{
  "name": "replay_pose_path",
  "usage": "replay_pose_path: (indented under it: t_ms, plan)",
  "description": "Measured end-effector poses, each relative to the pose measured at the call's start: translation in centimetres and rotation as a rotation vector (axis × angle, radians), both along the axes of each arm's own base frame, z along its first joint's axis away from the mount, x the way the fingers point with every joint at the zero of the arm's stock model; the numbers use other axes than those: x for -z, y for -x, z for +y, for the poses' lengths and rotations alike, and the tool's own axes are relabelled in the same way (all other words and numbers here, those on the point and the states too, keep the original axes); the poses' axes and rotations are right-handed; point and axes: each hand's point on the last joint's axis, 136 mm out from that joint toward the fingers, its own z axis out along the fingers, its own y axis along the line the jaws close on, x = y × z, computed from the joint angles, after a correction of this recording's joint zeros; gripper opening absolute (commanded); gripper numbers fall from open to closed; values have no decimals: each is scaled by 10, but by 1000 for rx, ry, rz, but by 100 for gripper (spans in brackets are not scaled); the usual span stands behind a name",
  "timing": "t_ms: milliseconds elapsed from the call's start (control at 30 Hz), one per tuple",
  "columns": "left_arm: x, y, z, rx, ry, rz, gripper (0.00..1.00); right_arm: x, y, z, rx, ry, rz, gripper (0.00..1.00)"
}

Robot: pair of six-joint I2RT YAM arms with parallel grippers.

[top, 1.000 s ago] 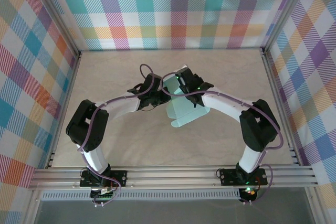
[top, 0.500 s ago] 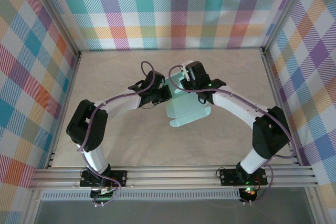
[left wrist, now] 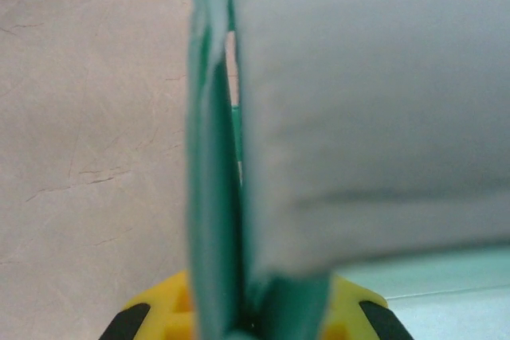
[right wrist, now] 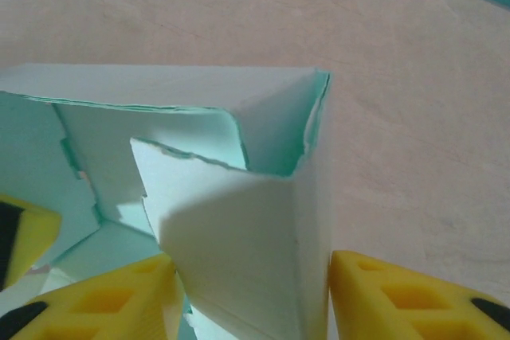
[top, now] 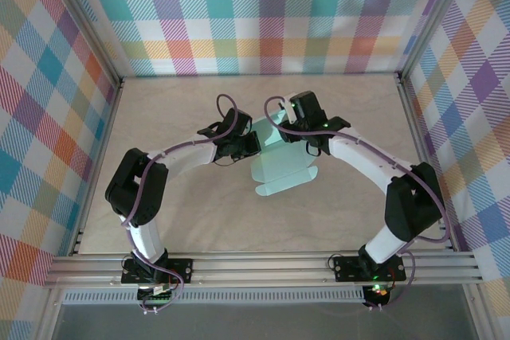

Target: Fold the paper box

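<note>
Jaws of the left gripper (left wrist: 255, 320) are clamped on the paper box (top: 283, 171); the right gripper (right wrist: 251, 300) is spread astride its raised corner, with open table (top: 183, 220) around.

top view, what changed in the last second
The right gripper shifted slightly above the paper box, its elbow swinging outward; its fingers now flank a raised box corner. The left gripper stayed clamped on the box's left edge, and the box barely shifted.
</note>
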Motion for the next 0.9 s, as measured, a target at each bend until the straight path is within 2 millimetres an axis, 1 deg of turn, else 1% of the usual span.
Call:
replay_pose_path:
  t_ms: [133,267,500,567,633,700,767,900]
  plan:
    - [2,0,-1,5,3,6,0,-10,10,-2,-24,-87,21,57]
    - [3,2,-3,15,8,10,0,-17,15,-10,-12,-193,43,58]
    - [2,3,-5,31,16,12,0,-21,10,-38,66,-338,75,58]
    - [2,3,-5,32,16,10,0,-21,10,-45,84,-374,84,54]
    - [2,3,-5,34,15,9,0,-21,12,-50,97,-417,97,47]
    - [2,3,-6,36,15,9,0,-21,12,-52,99,-450,109,44]
    - [2,4,-6,41,19,10,0,-22,12,-51,91,-472,121,41]
    - [1,5,-7,46,24,13,0,-19,15,-41,29,-488,150,39]
